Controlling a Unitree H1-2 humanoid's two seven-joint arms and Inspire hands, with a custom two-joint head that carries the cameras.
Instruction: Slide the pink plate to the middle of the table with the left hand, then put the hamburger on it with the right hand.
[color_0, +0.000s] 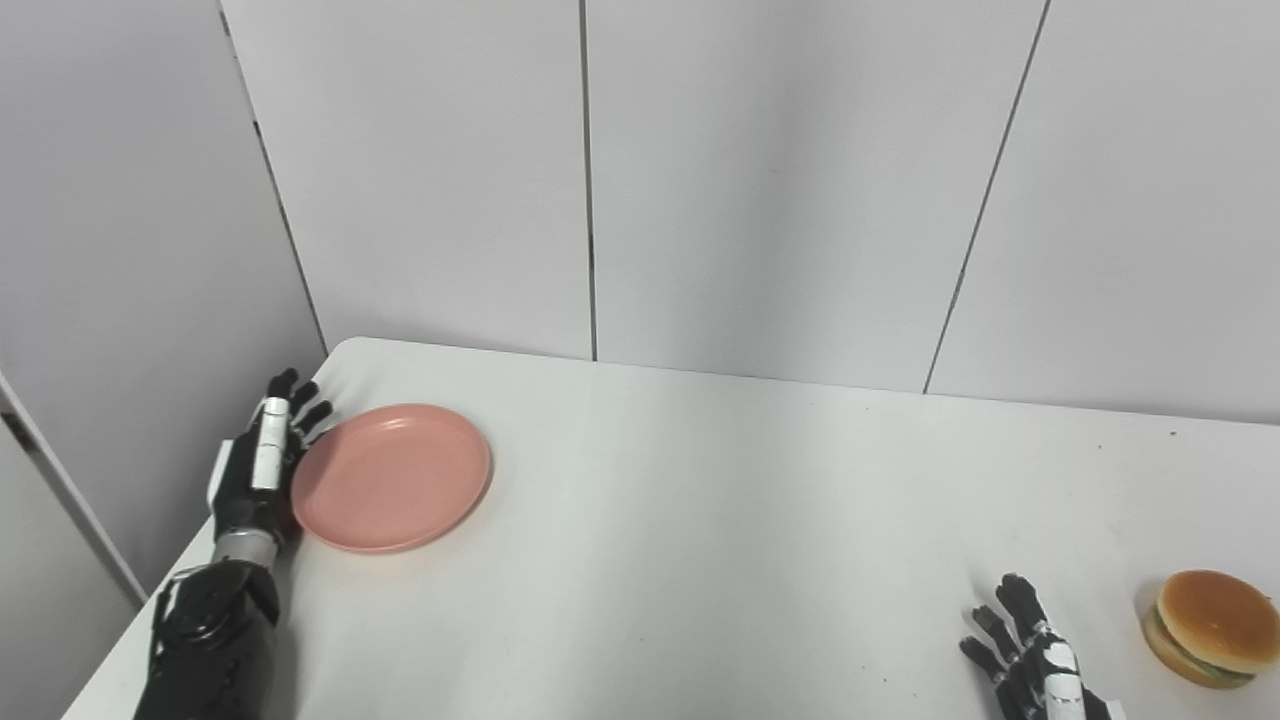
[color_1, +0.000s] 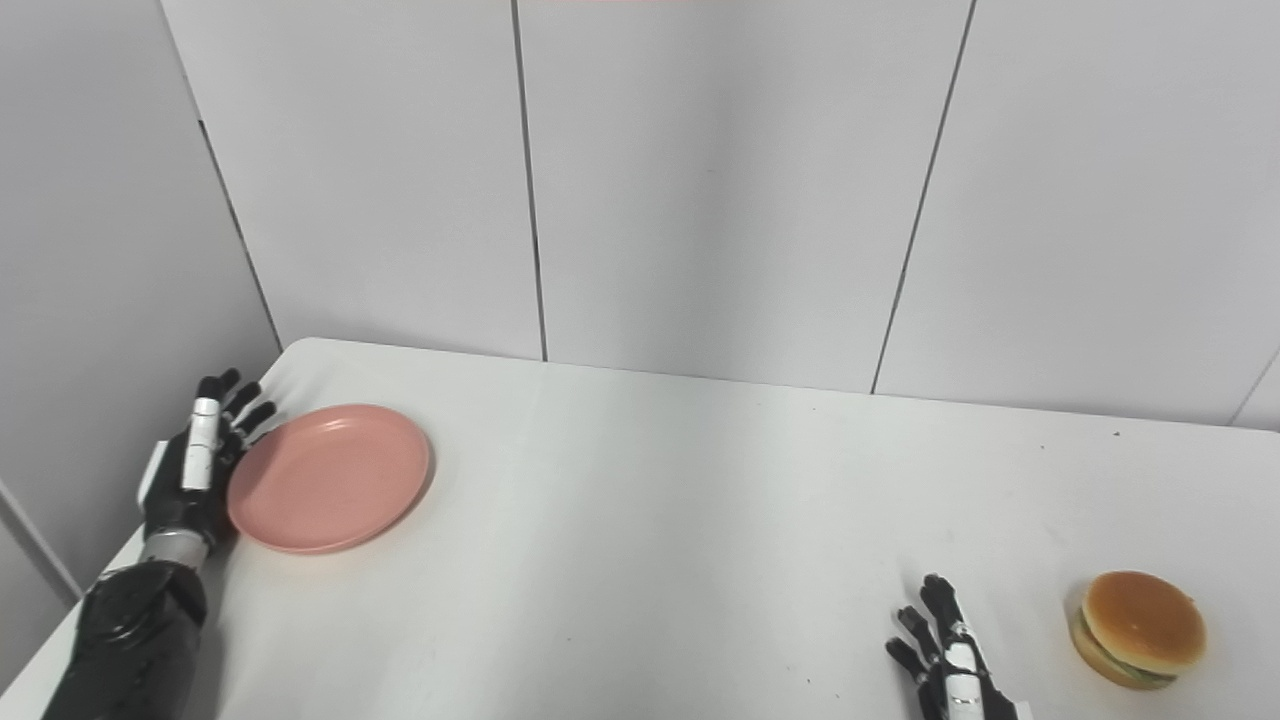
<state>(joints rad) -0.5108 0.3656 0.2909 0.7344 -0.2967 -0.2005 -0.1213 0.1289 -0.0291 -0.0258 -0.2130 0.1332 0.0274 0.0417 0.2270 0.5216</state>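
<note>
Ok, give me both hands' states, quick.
Left hand: open, fingers straight, against the pink plate's left rim, holding nothing.
Right hand: open, empty, left of the hamburger.

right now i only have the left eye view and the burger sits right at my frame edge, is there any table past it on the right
observer: yes, the right eye view shows the whole burger, with a strip of bare table beyond its right side.
operator: ok and whats behind that end of the table
observer: one more wall seam, slanting down to the table's back edge. Your view cuts it off.
</note>
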